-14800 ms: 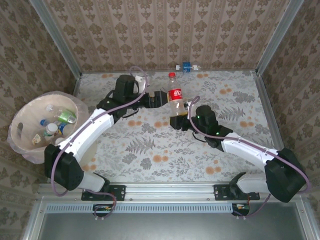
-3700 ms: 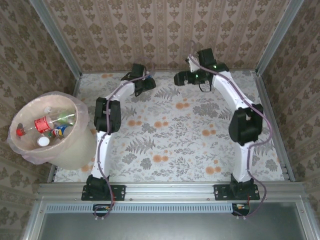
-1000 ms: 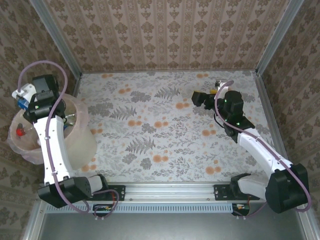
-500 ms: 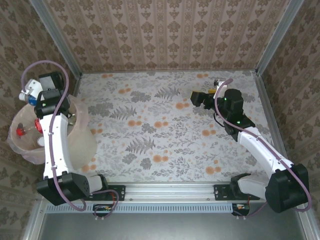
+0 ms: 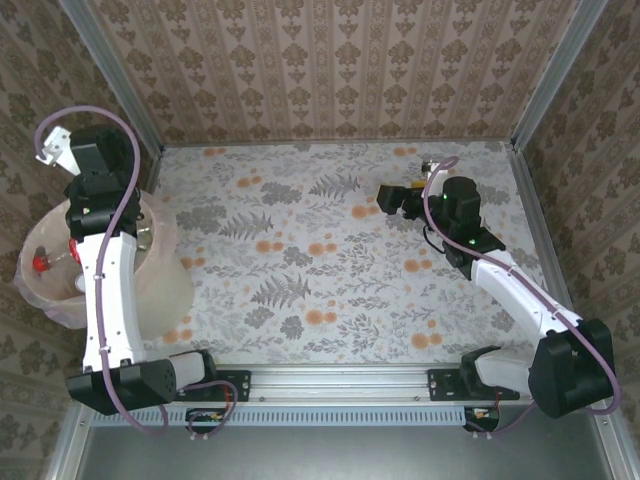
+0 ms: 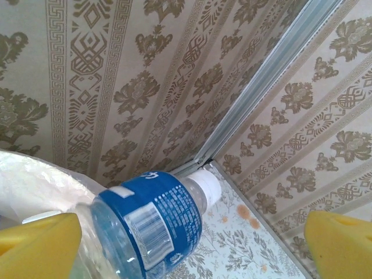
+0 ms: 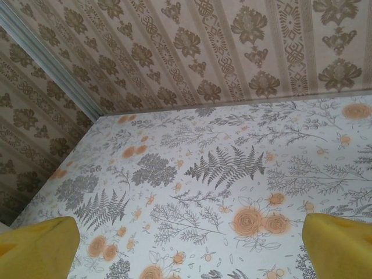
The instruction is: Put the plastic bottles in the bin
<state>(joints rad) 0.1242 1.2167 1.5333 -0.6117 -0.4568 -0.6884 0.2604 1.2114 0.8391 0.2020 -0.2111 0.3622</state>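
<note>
Dropping a blue-labelled bottle [image 6: 154, 218] over the bin [image 5: 165, 270] at far left, the left gripper [image 6: 190, 241] stands wide apart, the right gripper [image 7: 190, 239] likewise spread and empty; next, the left gripper should pull clear.

Soft, even light fills the booth from overhead, and nothing looks dim. Seen from above, the arms throw only faint, fuzzy shadows on the flowered surface [image 5: 330, 270]. The metal corner posts [image 5: 110, 75] show a dull sheen, not hard glare. They lean outward toward the edges of the view, a wide-lens bend.

From the left wrist the wallpaper is crisp. The bottle [image 6: 145, 224] sits so close that its label print goes slightly soft, and the plastic bag [image 6: 35, 183] washes out to near white. The left tool [image 6: 189, 241] has its yellow pads [image 6: 35, 247] blurred. The right tool [image 7: 186, 244] has blurred pads [image 7: 35, 247] too, with the flower pattern between them sharp.
</note>
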